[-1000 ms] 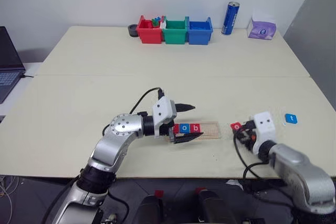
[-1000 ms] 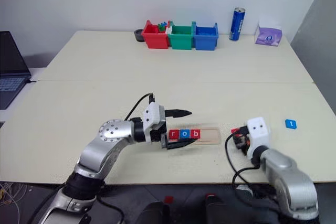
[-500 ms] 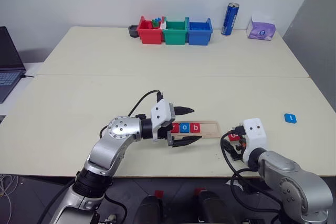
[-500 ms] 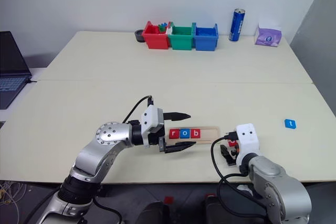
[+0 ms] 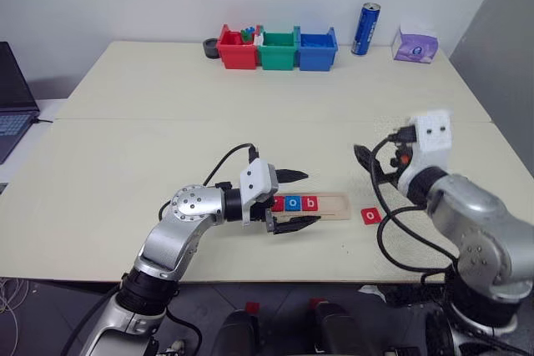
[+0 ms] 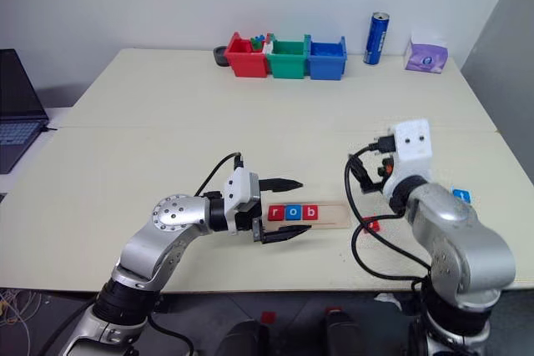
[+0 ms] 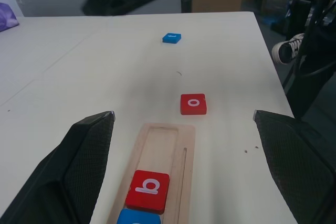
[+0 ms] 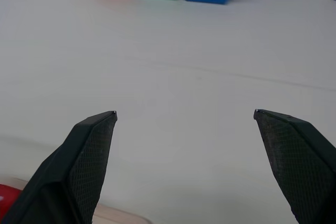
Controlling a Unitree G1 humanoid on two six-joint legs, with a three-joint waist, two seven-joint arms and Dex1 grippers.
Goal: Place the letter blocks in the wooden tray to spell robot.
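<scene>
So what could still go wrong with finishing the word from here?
The red o block lies loose on the table just past the wooden tray, with the open right hand raised above it, so it needs another grasp that might slip. The open left hand straddles the tray's filled end; a bump could shift the r, o, b blocks. The blue t block sits farther off, a longer reach.
</scene>
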